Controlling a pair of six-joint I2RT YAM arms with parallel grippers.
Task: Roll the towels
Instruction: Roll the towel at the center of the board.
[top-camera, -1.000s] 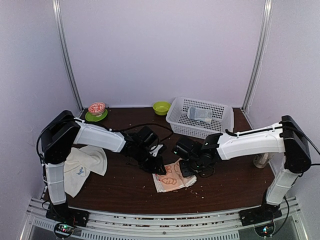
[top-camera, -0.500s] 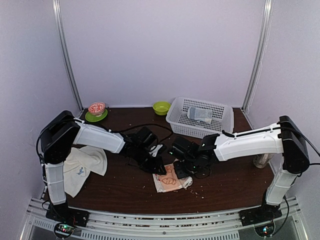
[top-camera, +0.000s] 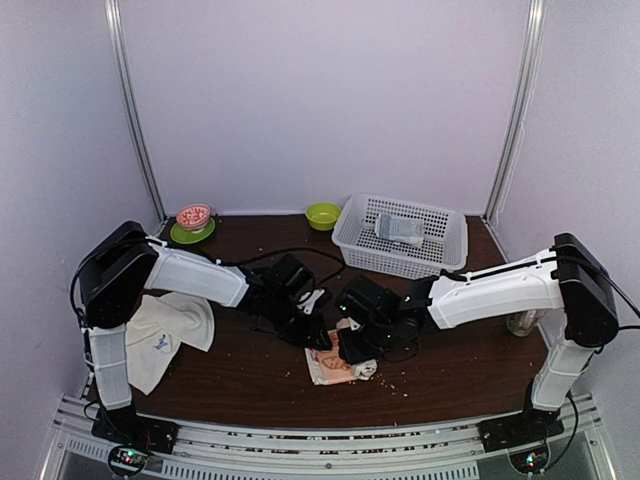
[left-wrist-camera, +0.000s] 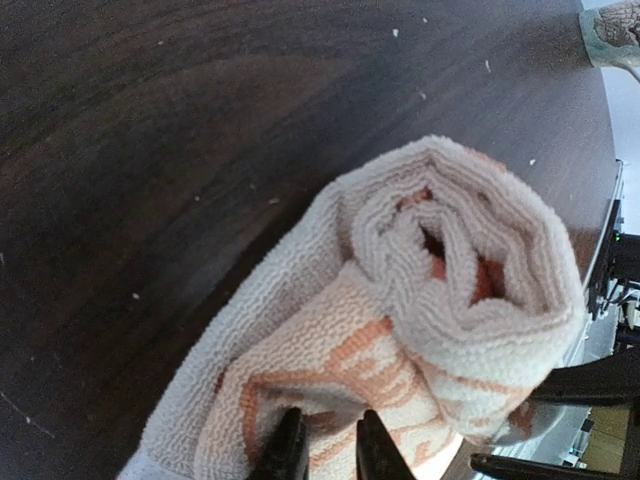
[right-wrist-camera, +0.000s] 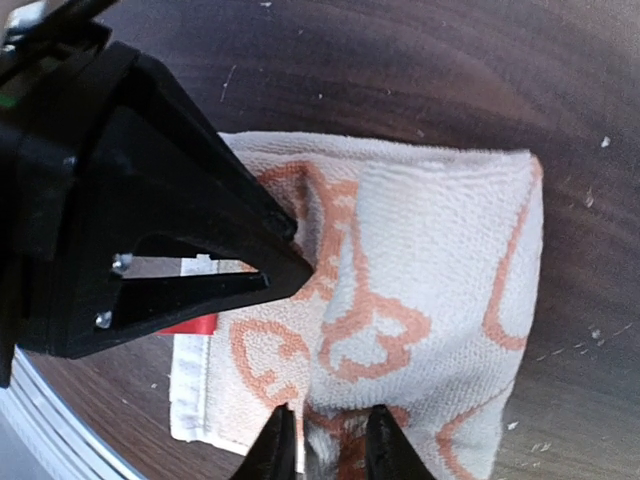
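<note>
Jaws at patterned towel (top-camera: 335, 368), speckled dark table (top-camera: 250, 375)

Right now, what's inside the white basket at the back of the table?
A grey-blue towel lies in the white basket, toward its back. Anything under the towel is covered, and the basket's near wall partly hides the floor behind it.

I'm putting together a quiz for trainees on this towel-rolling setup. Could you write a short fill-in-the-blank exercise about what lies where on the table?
1. The patterned towel in the middle bears cartoon faces printed in ____.
2. The plain towel lies on the ____ side of the table.
3. The grey-blue rolled towel sits inside the white ____ at the back.

Missing words: orange; left; basket.
</note>
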